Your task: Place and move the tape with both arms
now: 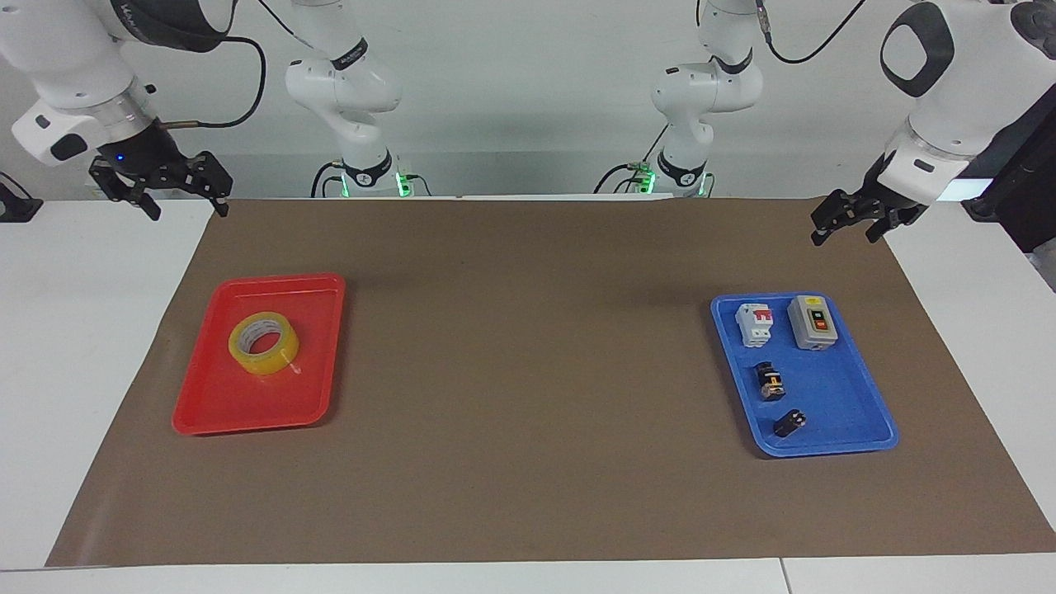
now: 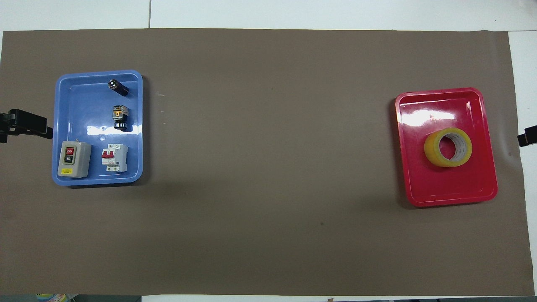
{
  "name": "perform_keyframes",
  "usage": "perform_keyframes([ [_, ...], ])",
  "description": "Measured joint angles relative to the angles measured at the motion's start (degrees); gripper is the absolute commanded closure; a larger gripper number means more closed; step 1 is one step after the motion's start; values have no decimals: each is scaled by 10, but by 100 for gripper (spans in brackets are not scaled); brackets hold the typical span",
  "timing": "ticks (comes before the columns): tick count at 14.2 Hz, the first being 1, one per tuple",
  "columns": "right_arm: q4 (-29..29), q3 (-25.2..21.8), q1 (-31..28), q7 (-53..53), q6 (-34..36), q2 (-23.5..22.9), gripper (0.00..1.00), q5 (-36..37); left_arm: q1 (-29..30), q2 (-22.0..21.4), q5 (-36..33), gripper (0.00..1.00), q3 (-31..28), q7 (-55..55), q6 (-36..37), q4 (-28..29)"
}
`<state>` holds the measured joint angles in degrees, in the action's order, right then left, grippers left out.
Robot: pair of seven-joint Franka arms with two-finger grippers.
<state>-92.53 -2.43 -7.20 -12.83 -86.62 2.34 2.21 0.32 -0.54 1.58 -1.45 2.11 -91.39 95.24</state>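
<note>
Yellow tape [image 1: 262, 343], red tray [image 1: 206, 412], blue tray [image 1: 833, 441], brown mat [image 1: 528, 330]

Facing camera high across the table [image 1: 528, 577]; overhead camera above robots; both share it.

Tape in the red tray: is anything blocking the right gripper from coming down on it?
Nothing visible. The tape lies flat and alone in the red tray. The right gripper hangs open above the mat's side edge, with only bare mat and tray rim between.

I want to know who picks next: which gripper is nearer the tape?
Right. The right gripper hangs open above the table edge at the tape's end; the left gripper waits open at the other end, near the blue tray.
</note>
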Motion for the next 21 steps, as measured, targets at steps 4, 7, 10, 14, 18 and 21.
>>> perform_keyframes([
  [4, 1, 2, 13, 2, 0, -1, 0, 0, 0, 0, 0, 0, 0, 0, 0, 0],
  [7, 4, 2, 18, 6, 1, -1, 0, 0, 0, 0, 0, 0, 0, 0, 0, 0],
  [10, 7, 0, 31, 7, 5, -2, 0, 0, 0, 0, 0, 0, 0, 0, 0, 0],
  [14, 6, -4, 45, 11, 6, -6, 0, 0, 0, 0, 0, 0, 0, 0, 0, 0],
  [18, 13, -13, 44, 11, 16, -8, 0, 1, 0, 0, 0, 0, 0, 0, 0, 0],
  [21, 13, -13, 48, 11, 17, -12, 0, 1, 0, 0, 0, 0, 0, 0, 0, 0],
])
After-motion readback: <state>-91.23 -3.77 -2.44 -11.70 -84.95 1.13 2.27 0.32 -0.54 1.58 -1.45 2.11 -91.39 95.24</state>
